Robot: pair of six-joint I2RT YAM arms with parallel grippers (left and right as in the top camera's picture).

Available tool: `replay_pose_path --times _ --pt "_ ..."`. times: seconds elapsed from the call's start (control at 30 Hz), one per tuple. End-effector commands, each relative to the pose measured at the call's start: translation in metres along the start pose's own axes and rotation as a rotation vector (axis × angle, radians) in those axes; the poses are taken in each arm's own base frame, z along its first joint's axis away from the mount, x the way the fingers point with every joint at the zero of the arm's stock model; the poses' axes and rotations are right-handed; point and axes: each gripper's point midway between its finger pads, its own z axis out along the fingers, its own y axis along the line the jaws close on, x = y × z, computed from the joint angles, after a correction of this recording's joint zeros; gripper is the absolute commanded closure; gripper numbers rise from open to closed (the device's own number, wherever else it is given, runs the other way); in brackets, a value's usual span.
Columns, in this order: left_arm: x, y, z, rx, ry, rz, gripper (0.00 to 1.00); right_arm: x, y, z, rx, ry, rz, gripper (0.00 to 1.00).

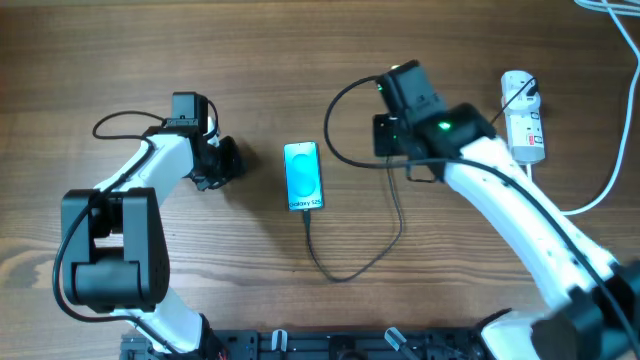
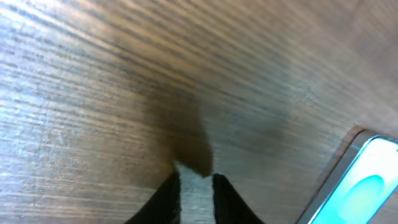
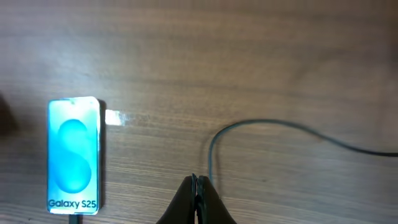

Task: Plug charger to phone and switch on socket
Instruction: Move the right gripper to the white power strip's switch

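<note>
The phone [image 1: 304,177] lies flat in the middle of the table with its teal screen lit. It also shows in the right wrist view [image 3: 73,155] and at the left wrist view's right edge [image 2: 367,186]. The charger [image 1: 335,277] runs from the phone's bottom edge, loops right and passes under my right arm. In the right wrist view the charger [image 3: 214,140] lies just right of my fingertips. The socket [image 1: 522,120] lies at the far right with a black plug in it. My right gripper [image 1: 383,135] [image 3: 198,180] is shut and empty. My left gripper [image 1: 225,160] [image 2: 196,180] sits left of the phone, narrowly open and empty.
The socket's thick white cord [image 1: 615,150] curves off the right edge. A black rack [image 1: 300,345] runs along the table's front edge. My right arm [image 1: 520,210] slants across the right half of the table.
</note>
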Motion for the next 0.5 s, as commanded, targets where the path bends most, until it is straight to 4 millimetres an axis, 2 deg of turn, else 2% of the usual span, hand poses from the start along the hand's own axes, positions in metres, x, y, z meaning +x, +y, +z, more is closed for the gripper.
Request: replay_pose_path --times 0.0,0.03,0.1,0.13,0.17,0.2,0.23,0.47 --pt "0.005 0.009 -0.006 -0.033 0.007 0.011 0.81 -0.031 -0.042 -0.053 0.093 -0.162 0.047 0.9" --pt "0.003 0.006 -0.014 -0.022 -0.014 0.016 0.8 -0.034 -0.06 -0.064 0.121 -0.19 0.1 0.66" --pt "-0.004 -0.003 -0.032 0.006 -0.07 0.031 0.77 -0.039 -0.095 -0.081 0.161 -0.228 0.182 0.36" --pt "-0.007 -0.007 -0.041 0.02 -0.096 0.039 0.7 -0.038 -0.116 -0.088 0.19 -0.238 0.232 0.14" --pt "-0.01 -0.013 -0.053 0.039 -0.135 0.049 0.49 -0.035 -0.136 -0.093 0.216 -0.236 0.28 0.0" --pt "-0.013 -0.016 -0.062 0.052 -0.162 0.056 0.17 -0.031 -0.154 -0.095 0.243 -0.228 0.327 0.0" --pt "-0.015 -0.019 -0.067 0.061 -0.18 0.061 0.0 -0.026 -0.172 -0.096 0.268 -0.217 0.386 0.0" --pt "-0.015 -0.02 -0.07 0.065 -0.185 0.063 0.0 0.006 -0.262 -0.086 0.364 -0.128 0.636 0.0"
